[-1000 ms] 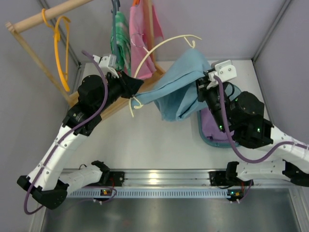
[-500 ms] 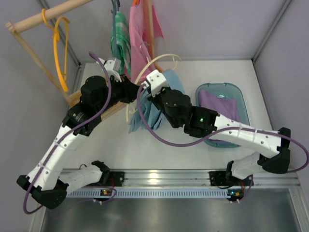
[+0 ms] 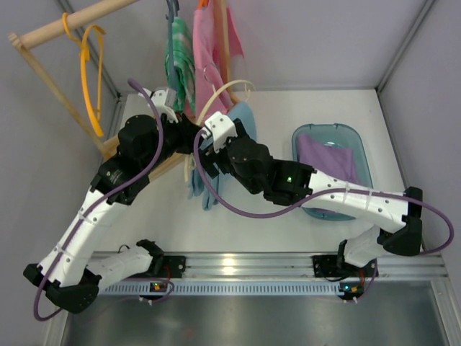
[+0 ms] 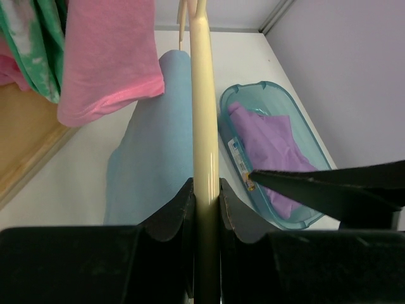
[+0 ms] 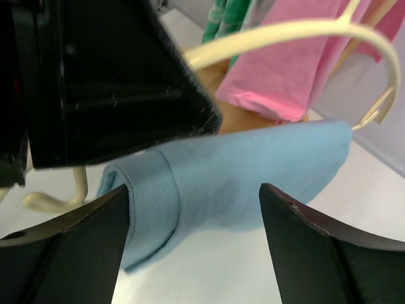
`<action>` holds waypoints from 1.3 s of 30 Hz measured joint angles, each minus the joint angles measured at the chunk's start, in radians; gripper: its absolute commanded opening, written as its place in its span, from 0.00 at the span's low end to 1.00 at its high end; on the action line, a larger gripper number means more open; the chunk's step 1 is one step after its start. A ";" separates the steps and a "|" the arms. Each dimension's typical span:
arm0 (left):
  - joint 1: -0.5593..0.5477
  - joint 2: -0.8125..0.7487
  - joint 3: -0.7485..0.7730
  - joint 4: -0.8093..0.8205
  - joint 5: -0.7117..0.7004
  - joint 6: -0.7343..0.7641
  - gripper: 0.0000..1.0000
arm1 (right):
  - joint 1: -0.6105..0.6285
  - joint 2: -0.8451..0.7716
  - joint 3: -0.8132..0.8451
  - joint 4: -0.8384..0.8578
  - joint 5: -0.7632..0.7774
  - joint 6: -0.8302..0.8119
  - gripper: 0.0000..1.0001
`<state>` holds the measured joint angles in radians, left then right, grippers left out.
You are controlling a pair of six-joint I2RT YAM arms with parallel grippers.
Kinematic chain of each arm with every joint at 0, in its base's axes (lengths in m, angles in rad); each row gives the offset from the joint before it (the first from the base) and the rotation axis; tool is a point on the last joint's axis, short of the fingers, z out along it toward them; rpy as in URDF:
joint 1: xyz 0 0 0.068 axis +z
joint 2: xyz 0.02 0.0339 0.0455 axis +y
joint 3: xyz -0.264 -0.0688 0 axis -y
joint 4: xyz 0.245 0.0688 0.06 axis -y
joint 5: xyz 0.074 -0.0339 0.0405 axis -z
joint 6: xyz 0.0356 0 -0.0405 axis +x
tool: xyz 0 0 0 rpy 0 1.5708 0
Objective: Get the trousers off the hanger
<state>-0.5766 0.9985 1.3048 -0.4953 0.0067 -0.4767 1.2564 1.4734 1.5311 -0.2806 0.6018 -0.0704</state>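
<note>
The light blue trousers (image 3: pixel 204 189) hang bunched under the cream hanger (image 3: pixel 227 89); whether they still rest over its lower bar is hidden. In the left wrist view my left gripper (image 4: pixel 205 197) is shut on the hanger's bar (image 4: pixel 204 120), with the trousers (image 4: pixel 155 145) beyond it. My left gripper (image 3: pixel 189 138) sits beside the rack from above. My right gripper (image 3: pixel 204 160) reaches across to it. In the right wrist view the right gripper (image 5: pixel 196 212) is open, its fingers either side of the trousers (image 5: pixel 253 164) without touching. The hanger (image 5: pixel 285 31) arcs above them.
A teal bin (image 3: pixel 328 128) holding a purple cloth (image 3: pixel 328 155) stands at the right. A pink garment (image 3: pixel 209 50) and a green patterned one (image 3: pixel 178 50) hang on the wooden rack (image 3: pixel 43 32), which also carries a yellow-orange hanger (image 3: pixel 90 65). Grey walls enclose the table.
My right arm swung from above the bin across to the left, carrying the trousers from stretched out to bunched under the hanger. Its gripper then opened and let the cloth go. The left gripper kept its hold.
</note>
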 measured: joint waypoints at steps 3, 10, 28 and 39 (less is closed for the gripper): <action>0.000 -0.001 0.000 -0.002 -0.014 0.000 0.00 | 0.010 0.000 -0.053 0.011 -0.004 0.018 0.81; 0.000 -0.001 -0.002 -0.023 -0.037 0.001 0.00 | 0.020 0.020 -0.105 0.029 0.019 0.037 0.79; 0.000 -0.019 -0.011 -0.046 -0.081 -0.011 0.00 | 0.053 0.127 -0.179 0.204 0.239 0.104 0.62; 0.000 -0.043 -0.023 -0.036 -0.087 -0.024 0.00 | 0.059 0.126 -0.245 0.356 0.315 0.008 0.49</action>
<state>-0.5766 0.9558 1.2823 -0.5316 -0.0799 -0.5007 1.3151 1.5993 1.2861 0.0753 0.9165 -0.0628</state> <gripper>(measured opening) 0.201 0.525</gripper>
